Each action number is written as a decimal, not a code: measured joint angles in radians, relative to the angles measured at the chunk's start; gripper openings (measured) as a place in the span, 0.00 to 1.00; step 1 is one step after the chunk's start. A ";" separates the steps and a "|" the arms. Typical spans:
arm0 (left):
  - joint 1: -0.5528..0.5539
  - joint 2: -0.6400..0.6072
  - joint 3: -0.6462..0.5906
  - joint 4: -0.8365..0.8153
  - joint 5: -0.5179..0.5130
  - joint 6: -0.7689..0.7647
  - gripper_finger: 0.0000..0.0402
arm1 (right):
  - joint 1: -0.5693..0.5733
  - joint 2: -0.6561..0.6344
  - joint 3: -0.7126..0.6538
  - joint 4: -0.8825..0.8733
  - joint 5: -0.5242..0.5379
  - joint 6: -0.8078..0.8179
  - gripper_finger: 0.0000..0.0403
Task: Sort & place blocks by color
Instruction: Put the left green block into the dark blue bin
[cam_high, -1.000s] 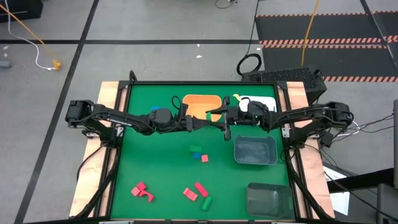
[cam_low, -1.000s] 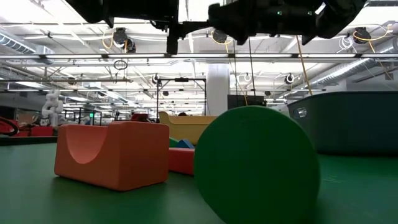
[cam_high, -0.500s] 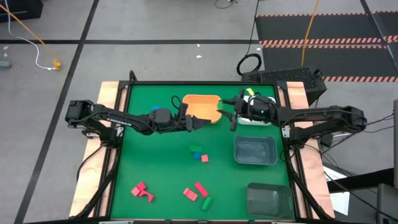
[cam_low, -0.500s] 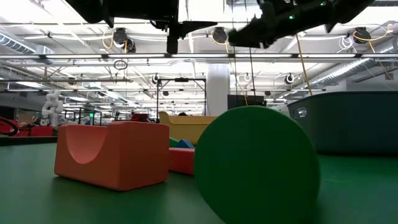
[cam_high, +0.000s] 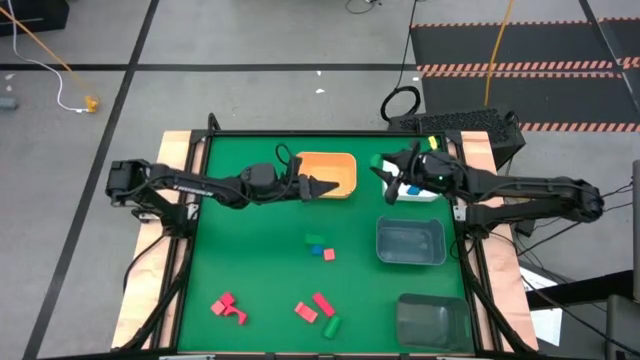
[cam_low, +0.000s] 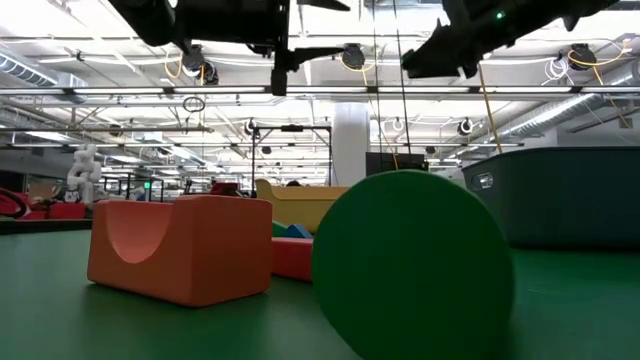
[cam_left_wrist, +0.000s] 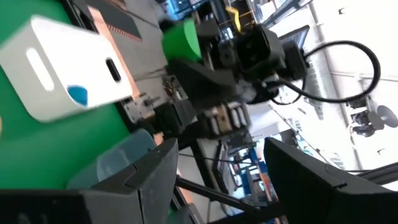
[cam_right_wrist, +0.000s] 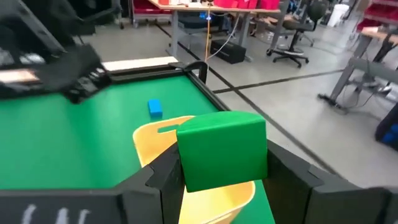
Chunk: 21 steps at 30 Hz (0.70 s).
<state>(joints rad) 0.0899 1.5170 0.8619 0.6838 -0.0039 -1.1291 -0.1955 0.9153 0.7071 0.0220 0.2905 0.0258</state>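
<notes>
Right tool has swung away from the orange bin and now sits between it and the white bin, clenched on a green block — carry phase, I'd say, drop-off not yet made. Left tool is hovering over the orange bin's near edge; fingers apart, nothing held. Most remaining blocks lie on the worktop, well clear of that bin.
</notes>
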 joint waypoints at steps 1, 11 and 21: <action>0.017 -0.006 0.000 -0.005 0.014 0.013 0.60 | 0.000 -0.007 0.000 -0.008 0.000 0.019 0.40; 0.214 -0.032 0.001 0.048 0.140 0.277 0.60 | 0.000 -0.030 0.000 -0.118 0.066 0.178 0.40; 0.401 -0.031 0.000 0.210 0.211 0.521 0.60 | -0.011 -0.029 0.000 -0.259 0.187 0.543 0.41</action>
<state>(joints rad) 0.4908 1.4864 0.8621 0.8935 0.2067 -0.6083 -0.2062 0.8860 0.7067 -0.2370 0.4775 0.5686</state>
